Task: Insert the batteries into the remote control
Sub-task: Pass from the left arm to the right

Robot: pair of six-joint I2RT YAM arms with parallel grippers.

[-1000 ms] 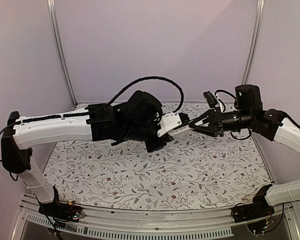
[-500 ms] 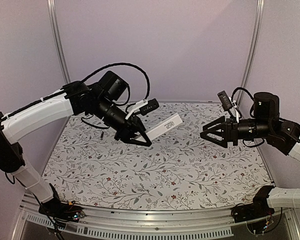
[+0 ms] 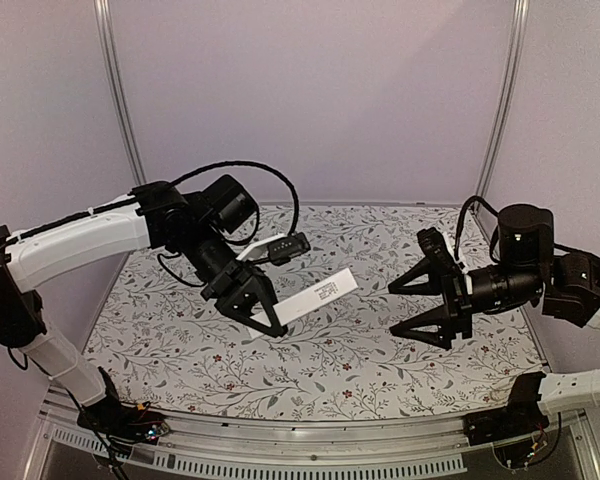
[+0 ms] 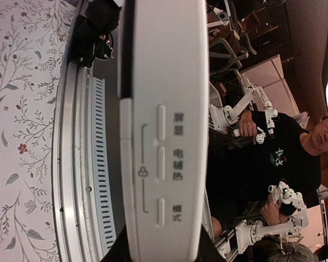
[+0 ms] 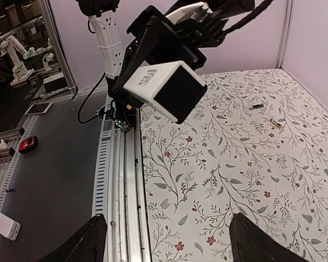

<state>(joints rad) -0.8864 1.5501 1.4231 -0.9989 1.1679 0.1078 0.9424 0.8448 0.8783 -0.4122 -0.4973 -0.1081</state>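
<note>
view from above and behind two robot arms mounted at the near edge of a desk (image 3: 310,400), which is covered by a pale cloth (image 3: 380,360) printed with leaves and small flowers.

on the right side, the right fingers (image 3: 412,283) are released. they are spread wide with nothing between them, hover above the cloth and point left toward the other arm.

level with them, the left fingers (image 3: 263,312) are clenched on one end of the remote control (image 3: 320,295). it is a slim white bar held in the air above the cloth. it juts out past the left fingertips, up and to the right. its free end aims at the right fingers but stays apart from them.

in the right wrist view, its dark square end face sits above and between the two right fingers. in the left wrist view, the bar runs straight out from the left fingers and shows three slim buttons with chinese labels.

farthest back, the batteries (image 5: 256,105) lie on the cloth beyond the left fingers. one is blackish and the other brass-toned (image 5: 275,124). they are near each other but not touching, and well apart from both sets of fingers.
</note>
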